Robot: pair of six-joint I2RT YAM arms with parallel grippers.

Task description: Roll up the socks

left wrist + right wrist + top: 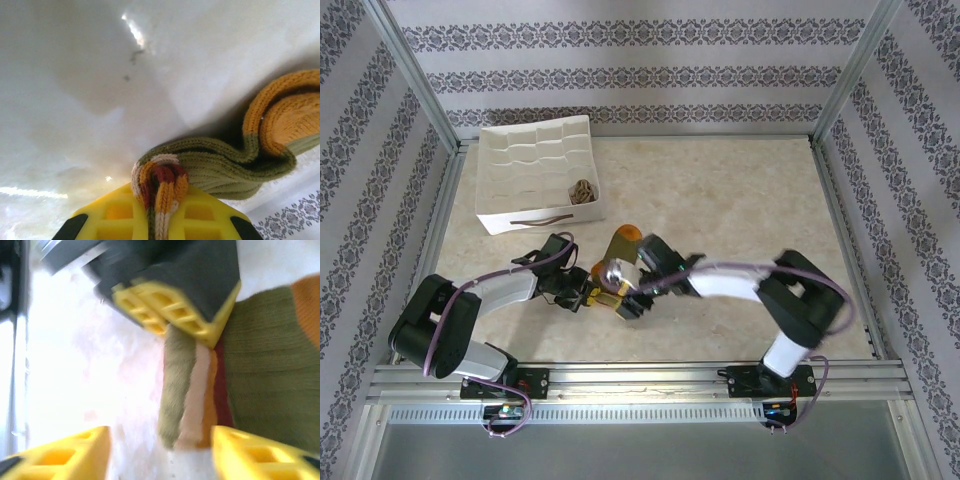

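1 olive-green knit sock: we reckon our left gripper clamps its striped cuff as an anchor, while the right gripper gapes empty, ready for rolling.

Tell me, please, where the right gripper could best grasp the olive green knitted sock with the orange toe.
Probably the striped cuff of the olive green knitted sock: it lies flat as a narrow band running out from the pinch of the shut left gripper. The open right gripper hangs with one finger on each side of its free end, so coming straight down there looks simplest.
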